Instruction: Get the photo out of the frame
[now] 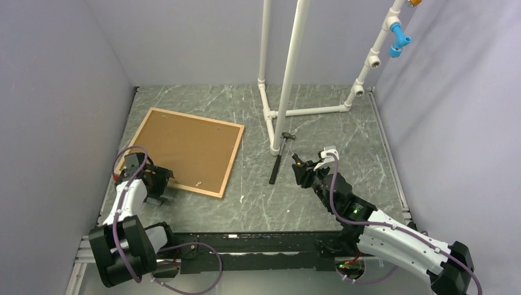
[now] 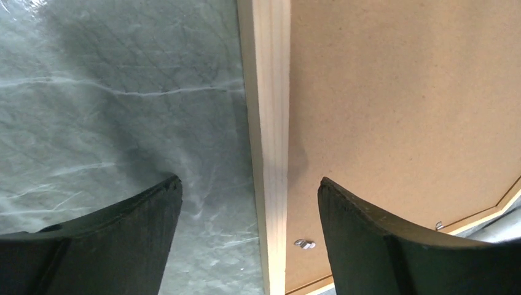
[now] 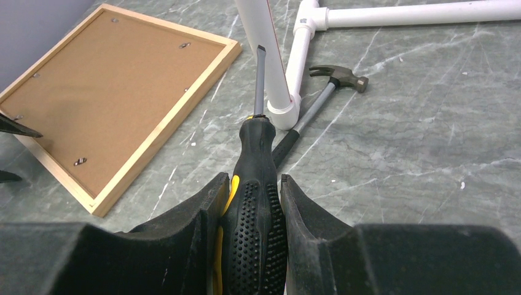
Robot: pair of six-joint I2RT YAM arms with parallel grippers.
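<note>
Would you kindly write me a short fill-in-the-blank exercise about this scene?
1. The right gripper is shut on a ____ with a black and yellow handle.
2. The frame lies with its brown backing board facing ____.
3. The fingers of the left gripper stand ____, one on each side of the frame's wooden edge.
4. The hammer lies beside the white ____ stand.
Missing words: screwdriver; up; open; pipe.

Light-wood frame (image 1: 228, 161) face-down, flat, table's left
</note>
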